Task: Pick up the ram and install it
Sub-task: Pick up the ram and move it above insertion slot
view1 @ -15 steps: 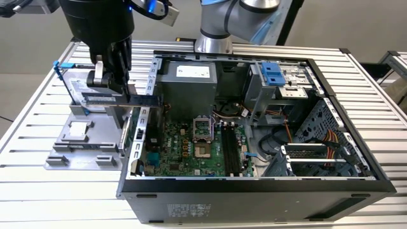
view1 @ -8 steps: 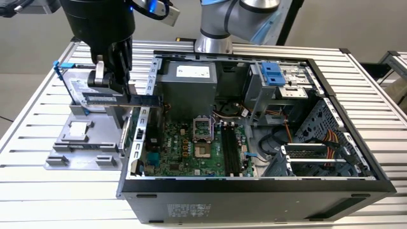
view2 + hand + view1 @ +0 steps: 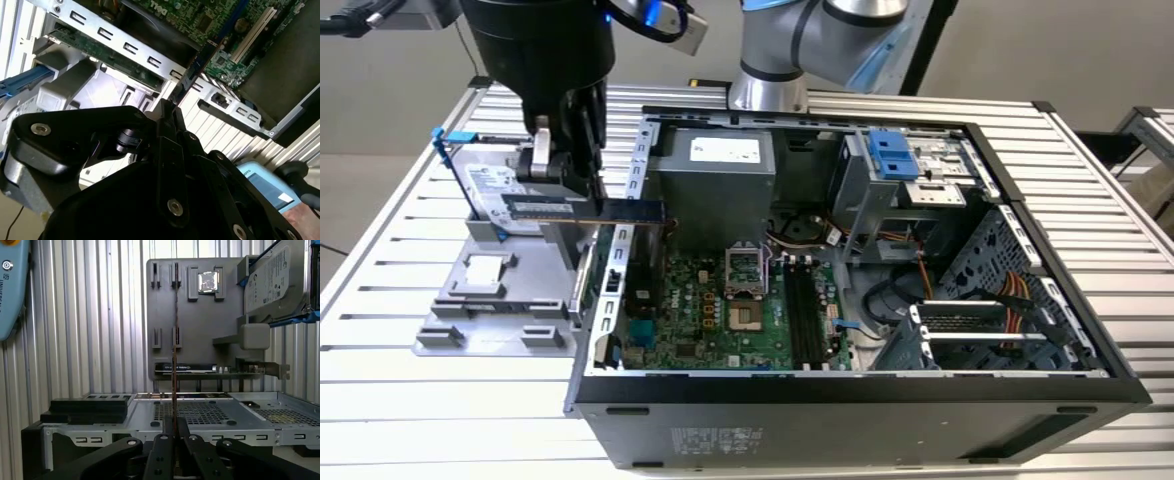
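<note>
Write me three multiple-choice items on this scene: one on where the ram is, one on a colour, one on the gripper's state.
1. Where is the ram?
A. Held above the computer case's wall at the exterior view's left.
B. Seated in a motherboard slot.
C. Lying on the table.

2. What colour are the hard drive's handles?
A. Red.
B. Blue.
C. Yellow.

3. How is the gripper?
A. Open and empty.
B. Shut on the ram.
C. Shut on the hard drive.

Answers: 1 A, the stick hangs level across that wall. 2 B, blue strips frame the drive. 3 B, its jaws clamp the stick, seen edge-on in the first wrist view.
</note>
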### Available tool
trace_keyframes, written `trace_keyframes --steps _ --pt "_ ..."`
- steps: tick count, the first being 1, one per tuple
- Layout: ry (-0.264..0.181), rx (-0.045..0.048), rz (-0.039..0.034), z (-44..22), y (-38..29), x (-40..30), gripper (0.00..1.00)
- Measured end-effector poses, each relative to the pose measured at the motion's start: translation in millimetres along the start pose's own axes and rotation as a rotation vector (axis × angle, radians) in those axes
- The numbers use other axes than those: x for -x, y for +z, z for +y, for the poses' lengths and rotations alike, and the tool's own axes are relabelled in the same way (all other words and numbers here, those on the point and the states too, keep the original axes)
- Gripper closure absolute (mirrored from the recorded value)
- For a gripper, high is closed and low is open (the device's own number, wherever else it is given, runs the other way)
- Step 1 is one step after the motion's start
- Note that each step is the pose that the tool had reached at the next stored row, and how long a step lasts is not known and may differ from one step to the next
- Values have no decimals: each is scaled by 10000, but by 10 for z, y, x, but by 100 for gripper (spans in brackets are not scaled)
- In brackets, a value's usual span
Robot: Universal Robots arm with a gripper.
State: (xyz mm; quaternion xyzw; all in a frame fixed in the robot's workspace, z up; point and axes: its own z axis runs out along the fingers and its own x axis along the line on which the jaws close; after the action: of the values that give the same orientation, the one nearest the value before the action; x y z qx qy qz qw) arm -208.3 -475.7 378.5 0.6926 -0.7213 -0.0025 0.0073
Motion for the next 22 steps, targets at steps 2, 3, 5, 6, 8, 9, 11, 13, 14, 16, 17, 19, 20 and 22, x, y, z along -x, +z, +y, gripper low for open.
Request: trace_keyframes --steps 2,3,5,6,8,9,11,13,14,16,17,19,20,22 --pt "1 1 0 -32 0 1 100" --pt "0 1 0 -48 -1 2 100" --pt "0 1 1 -79 -1 3 100" --pt "0 1 1 -94 -2 3 100" --pt "0 1 1 -116 -2 4 100" --pt "0 1 1 -127 -2 5 100" --pt "0 1 0 -152 -2 6 100" --pt "0 1 0 -172 -2 7 100" --pt "0 1 0 -181 -3 7 100" --pt "0 1 0 -196 -3 7 100" --pt "0 1 0 -198 -3 7 100" --pt "2 1 1 -199 -3 8 100" --pt "0 1 1 -201 -3 8 100" --pt "-2 1 1 -214 -3 9 100"
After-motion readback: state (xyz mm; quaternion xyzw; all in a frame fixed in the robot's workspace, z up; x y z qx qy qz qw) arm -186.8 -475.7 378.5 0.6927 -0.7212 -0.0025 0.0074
